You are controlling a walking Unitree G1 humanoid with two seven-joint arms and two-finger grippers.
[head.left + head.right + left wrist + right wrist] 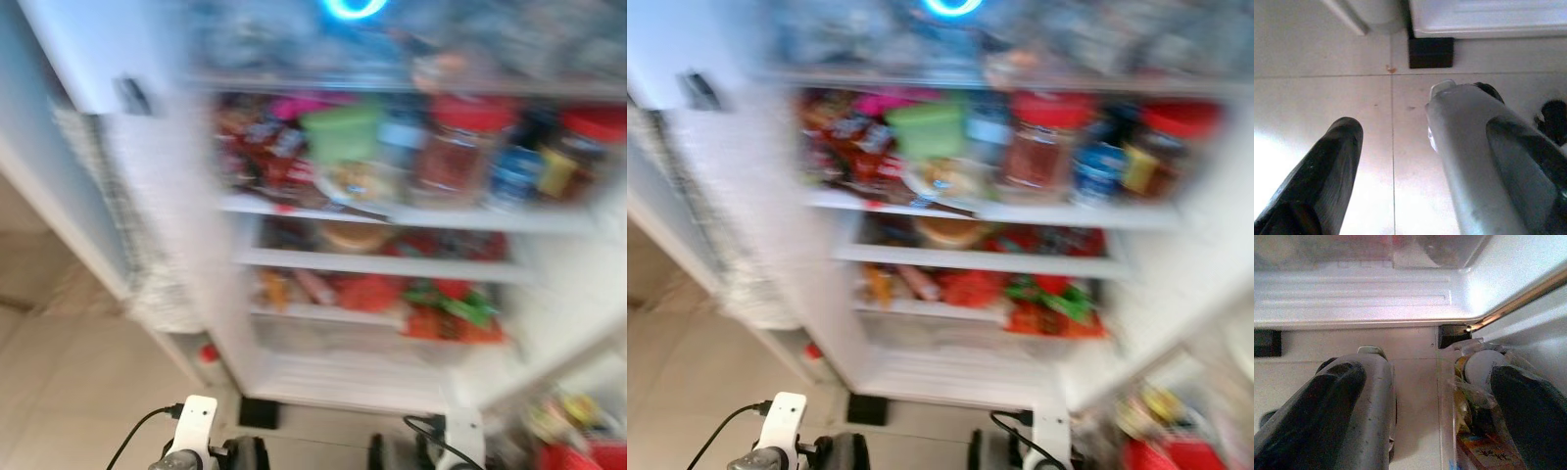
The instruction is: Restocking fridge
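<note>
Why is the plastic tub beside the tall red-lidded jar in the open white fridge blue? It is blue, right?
Not blue. The plastic tub is light green. It does stand beside the tall red-lidded jar in the open white fridge, as the left eye view shows, though blurred.

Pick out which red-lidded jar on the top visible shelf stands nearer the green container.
The middle red-lidded jar, close beside the green container; the other red-lidded jar stands far right.
</note>
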